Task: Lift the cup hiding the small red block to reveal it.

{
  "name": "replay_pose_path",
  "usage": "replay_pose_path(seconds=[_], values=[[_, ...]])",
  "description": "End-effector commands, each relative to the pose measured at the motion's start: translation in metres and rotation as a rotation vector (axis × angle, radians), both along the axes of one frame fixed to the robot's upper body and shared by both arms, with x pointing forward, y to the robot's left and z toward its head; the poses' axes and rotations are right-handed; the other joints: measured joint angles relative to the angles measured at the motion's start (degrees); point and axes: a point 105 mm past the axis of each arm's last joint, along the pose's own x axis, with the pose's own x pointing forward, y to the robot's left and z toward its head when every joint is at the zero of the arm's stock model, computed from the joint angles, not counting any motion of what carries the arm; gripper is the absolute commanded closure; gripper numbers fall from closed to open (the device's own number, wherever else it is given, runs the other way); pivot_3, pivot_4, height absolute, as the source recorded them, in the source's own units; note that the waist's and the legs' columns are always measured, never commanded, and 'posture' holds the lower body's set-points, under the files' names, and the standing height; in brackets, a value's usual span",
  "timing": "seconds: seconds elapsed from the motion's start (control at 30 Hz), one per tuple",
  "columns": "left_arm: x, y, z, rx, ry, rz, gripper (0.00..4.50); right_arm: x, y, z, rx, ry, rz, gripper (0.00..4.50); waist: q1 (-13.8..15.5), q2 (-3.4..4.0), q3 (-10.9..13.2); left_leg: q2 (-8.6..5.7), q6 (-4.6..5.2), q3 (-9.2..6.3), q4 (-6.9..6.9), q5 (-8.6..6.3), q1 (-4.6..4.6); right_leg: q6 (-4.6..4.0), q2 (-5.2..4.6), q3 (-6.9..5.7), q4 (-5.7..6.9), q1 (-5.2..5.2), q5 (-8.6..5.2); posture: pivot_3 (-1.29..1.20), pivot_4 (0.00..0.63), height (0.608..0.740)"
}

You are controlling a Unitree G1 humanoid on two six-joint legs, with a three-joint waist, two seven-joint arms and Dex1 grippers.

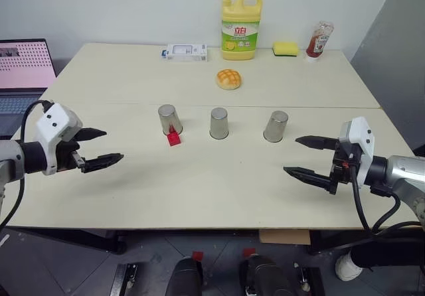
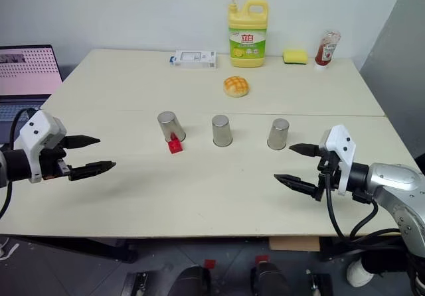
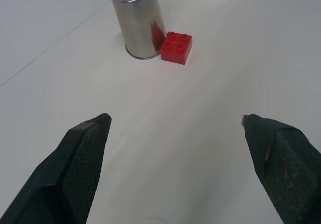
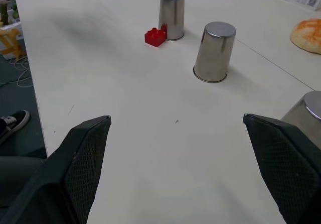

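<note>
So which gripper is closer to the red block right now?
Left. The left gripper hovers open just to the robot's left of the red block; the right gripper is open across the table, past the other two cups.

left gripper (image 1: 99,147): white housing, black tapered fingers, black cable
right gripper (image 1: 307,156): white housing, silver forearm, black cables

A pale cream table (image 1: 199,183) fills most of the frame, made of two tops pushed together, with a thin seam running across the middle. Behind it, along the top of the frame, stands a plain white wall (image 1: 133,7). A grey panel (image 1: 398,37) rises at the upper right. At the left edge sits an open laptop (image 1: 23,70) with a pink screen. Below the table's front edge, the floor (image 1: 73,269) is dark grey. The light is even and soft.
</note>
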Motion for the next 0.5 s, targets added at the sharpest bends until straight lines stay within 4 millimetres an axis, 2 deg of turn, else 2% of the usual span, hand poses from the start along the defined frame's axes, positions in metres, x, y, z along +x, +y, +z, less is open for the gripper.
replay_pose_path(seconds=[0.03, 0.5], values=[[-0.0021, -0.0055, 0.0169, -0.023, -0.056, -0.032, 0.06, -0.0023, 0.0016, 0.0079, 0.003, -0.041, 0.014, 0.0, 0.0, 0.0, 0.0, 0.0, 0.0, 0.0, 0.0, 0.0, 0.0, 0.0, 0.0, 0.0, 0.0, 0.0, 0.0, 0.0, 0.15, 0.74], [-0.0028, -0.0073, 0.0132, -0.016, -0.042, -0.034, 0.06, -0.0017, 0.0057, 0.0121, 0.002, -0.038, 0.023, 0.0, 0.0, 0.0, 0.0, 0.0, 0.0, 0.0, 0.0, 0.0, 0.0, 0.0, 0.0, -0.01, 0.0, 0.0, 0.0, 0.0, 0.15, 0.74]])
